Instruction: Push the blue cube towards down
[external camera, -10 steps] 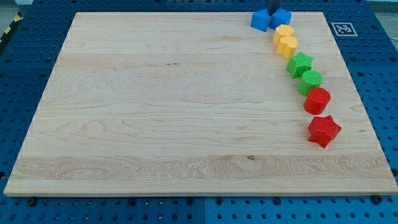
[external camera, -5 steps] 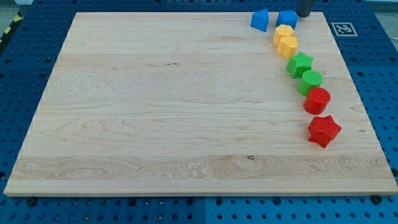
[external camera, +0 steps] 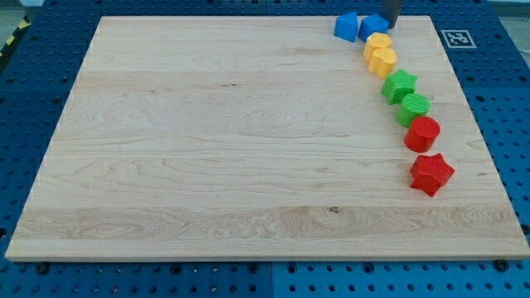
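Note:
The blue cube sits at the board's top edge, near the view's top right, touching the top yellow block. A second blue block, of triangular shape, lies just to its left. My tip is at the cube's upper right side, touching it or nearly so. The rod comes in from the view's top edge.
Below the cube, a curved line of blocks runs down the right side: two yellow blocks, the lower one, a green star, a green round block, a red round block, a red star. A marker tag lies beside the wooden board.
My tip went from between the two blue blocks to the cube's right, then back left against the cube. The cube shifted slightly left. Other blocks have not moved.

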